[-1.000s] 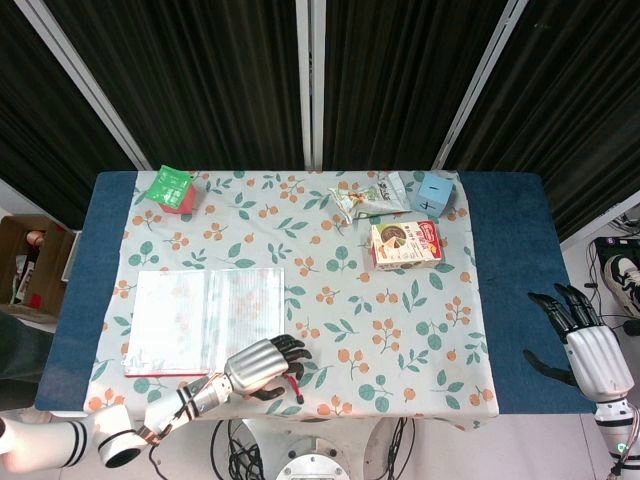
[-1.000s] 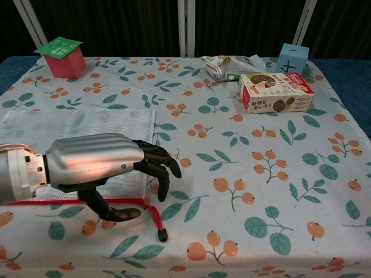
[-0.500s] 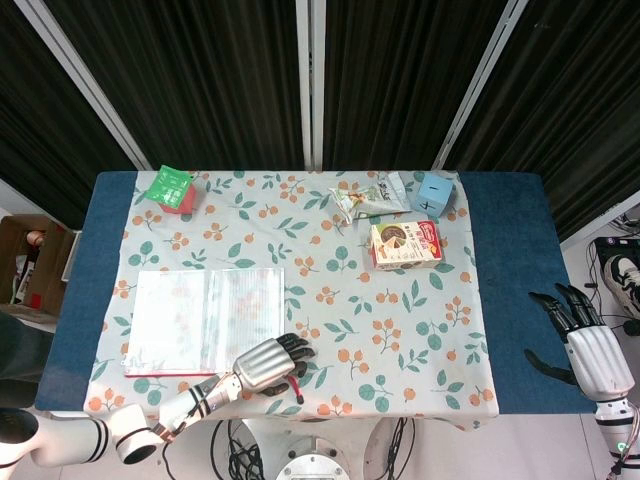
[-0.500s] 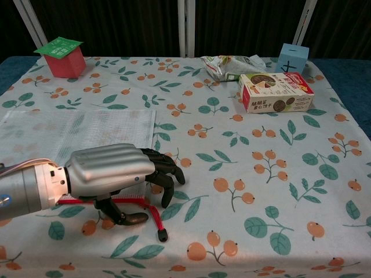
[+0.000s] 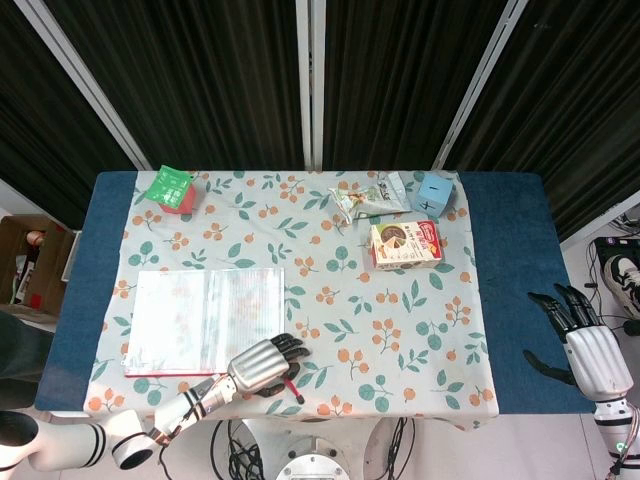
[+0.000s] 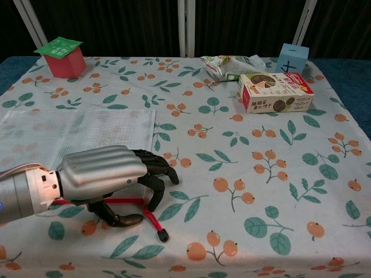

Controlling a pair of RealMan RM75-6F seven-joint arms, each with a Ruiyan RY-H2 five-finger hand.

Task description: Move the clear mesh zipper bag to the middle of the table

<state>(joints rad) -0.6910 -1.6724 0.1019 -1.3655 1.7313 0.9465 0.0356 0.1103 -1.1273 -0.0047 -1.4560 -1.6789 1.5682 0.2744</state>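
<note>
The clear mesh zipper bag point(image 5: 205, 320) point(image 6: 75, 136) lies flat on the left half of the floral cloth. Its red zipper edge runs along the near side, and a red pull cord point(image 6: 156, 223) trails off the near right corner. My left hand point(image 5: 262, 365) point(image 6: 110, 174) sits on that corner. Its fingers curl over the mesh and its thumb lies on the near side of the red edge, pinching the corner. My right hand point(image 5: 585, 345) hangs open off the table's right edge, far from the bag, and shows only in the head view.
At the back left stands a red box with a green lid point(image 5: 170, 188) point(image 6: 61, 55). At the back right are a snack pouch point(image 5: 365, 200), a biscuit box point(image 5: 405, 243) point(image 6: 275, 91) and a small blue cube point(image 5: 433, 192) point(image 6: 291, 58). The blue table point(image 5: 510, 300) borders the cloth.
My left hand has come down toward the table and its fingers have curled tighter over the bag's corner. The bag and the right hand have not moved.
</note>
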